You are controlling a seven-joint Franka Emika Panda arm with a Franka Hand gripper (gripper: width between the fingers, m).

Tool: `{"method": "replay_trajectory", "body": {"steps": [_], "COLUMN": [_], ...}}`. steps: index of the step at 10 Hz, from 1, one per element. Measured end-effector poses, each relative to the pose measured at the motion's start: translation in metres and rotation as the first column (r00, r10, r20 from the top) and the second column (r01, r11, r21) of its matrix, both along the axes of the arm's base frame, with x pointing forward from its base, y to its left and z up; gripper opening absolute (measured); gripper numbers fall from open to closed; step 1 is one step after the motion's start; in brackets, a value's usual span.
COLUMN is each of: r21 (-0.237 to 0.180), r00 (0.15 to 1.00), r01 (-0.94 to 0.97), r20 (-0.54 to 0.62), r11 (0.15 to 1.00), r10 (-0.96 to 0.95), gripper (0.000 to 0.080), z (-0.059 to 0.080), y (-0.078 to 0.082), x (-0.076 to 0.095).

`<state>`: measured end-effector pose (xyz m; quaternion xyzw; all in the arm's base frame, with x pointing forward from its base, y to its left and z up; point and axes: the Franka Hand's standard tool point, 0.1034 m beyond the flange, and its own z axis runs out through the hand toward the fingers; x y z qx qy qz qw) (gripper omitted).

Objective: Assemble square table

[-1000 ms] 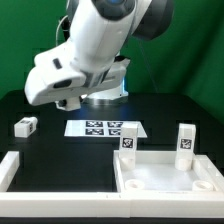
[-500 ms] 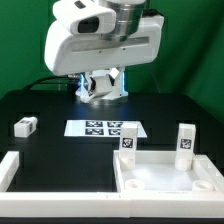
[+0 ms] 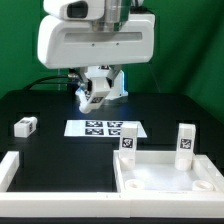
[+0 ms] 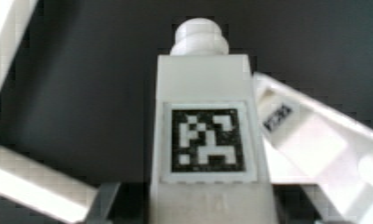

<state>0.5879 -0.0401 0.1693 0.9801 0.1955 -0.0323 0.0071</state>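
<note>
The square table top (image 3: 165, 180) lies in the near corner on the exterior view's right, hollow side up. Two standing legs are upright at its back corners, one (image 3: 128, 143) toward the middle of the scene and one (image 3: 186, 143) farther to the exterior view's right.

The held leg (image 4: 204, 110) is up in the air over the back of the black table (image 3: 50, 150), well apart from the table top. The gripper (image 3: 93, 96) has it in a tight hold, with its jaws pressed on both sides of the leg. In the wrist view the leg's tag faces the camera and its round screw tip points away.

The loose leg (image 3: 26, 126) lies on its side, alone, at the exterior view's left. The marker board (image 3: 105, 128) lies flat in the middle. A white border bar (image 3: 10, 170) sits at the near corner on the exterior view's left.

I think this leg must go to a free corner of the table top next. It could knock over a standing leg if it comes in too low. If the leg is tilted, the tip may miss its hole. The leg could also slip in the jaws during the twist, or the twist could push the table top out of place.
</note>
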Motion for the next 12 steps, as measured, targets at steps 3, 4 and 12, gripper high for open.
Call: {"method": "replay_trajectory", "body": {"steps": [3, 4, 12], "r21": [0.062, 0.096, 0.204], "r00": [0.973, 0.943, 0.81], "r01": [0.081, 0.106, 0.141], "r20": [0.211, 0.306, 0.538], "r11": [0.995, 0.99, 0.969], "r10": [-0.092, -0.131, -0.231], "gripper": [0.0291, 0.0291, 0.0291], "z": [0.009, 0.005, -0.022], "y": [0.059, 0.074, 0.106], "x": [0.051, 0.057, 0.068]}}
